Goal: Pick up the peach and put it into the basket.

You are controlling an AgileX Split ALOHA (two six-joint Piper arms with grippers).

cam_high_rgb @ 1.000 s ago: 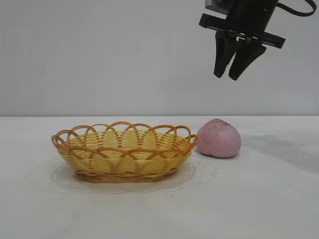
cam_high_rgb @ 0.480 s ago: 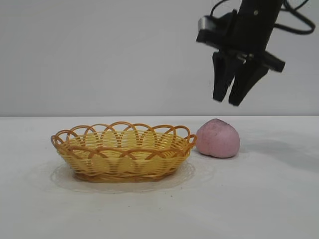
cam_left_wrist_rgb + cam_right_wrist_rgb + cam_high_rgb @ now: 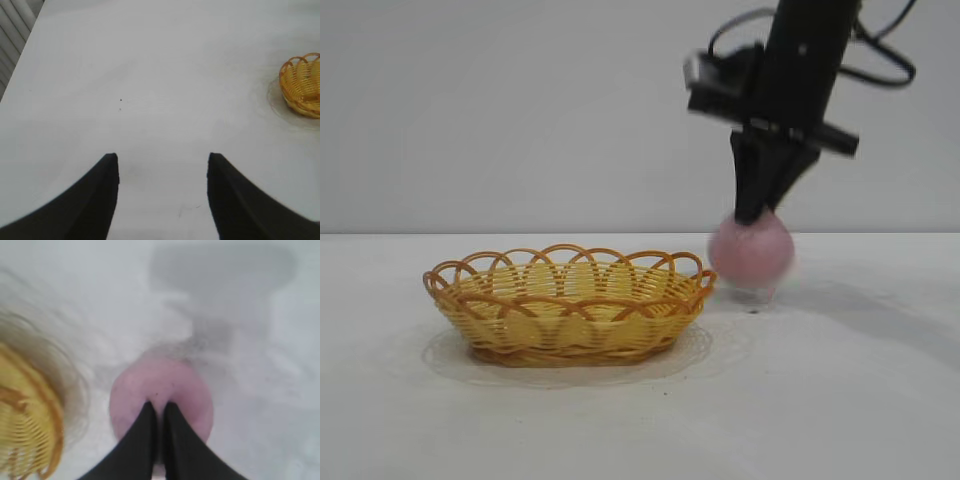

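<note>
While the right gripper (image 3: 757,212) pointed steeply down from above, its 2 fingers were pinched almost together on the top of the peach (image 3: 750,255). In the exterior view the peach hung blurred under the fingertips, just beside the right end of the basket (image 3: 570,325) and apparently a little clear of the table (image 3: 840,400), with a faint shadow beneath it. In the right wrist view the 2 dark fingers (image 3: 145,430) met over the crown of the pink fruit (image 3: 130,395), and the yellow weave of the basket (image 3: 25,440) lay close at one side. The basket held nothing that could be seen.

The left gripper (image 3: 162,155) was parked well away over bare table, fingers spread apart with nothing between them; only 1 end of the basket (image 3: 300,85) showed at the edge of its view.

Step in hand, as judged: the lift, with the grasp made and the carry to the basket not yet done. The next move called for enough height to clear the looped rim, a short sideways carry over the basket's middle, and then a release low inside. With so narrow a pinch on a round fruit, a slip during the carry was the main risk.
</note>
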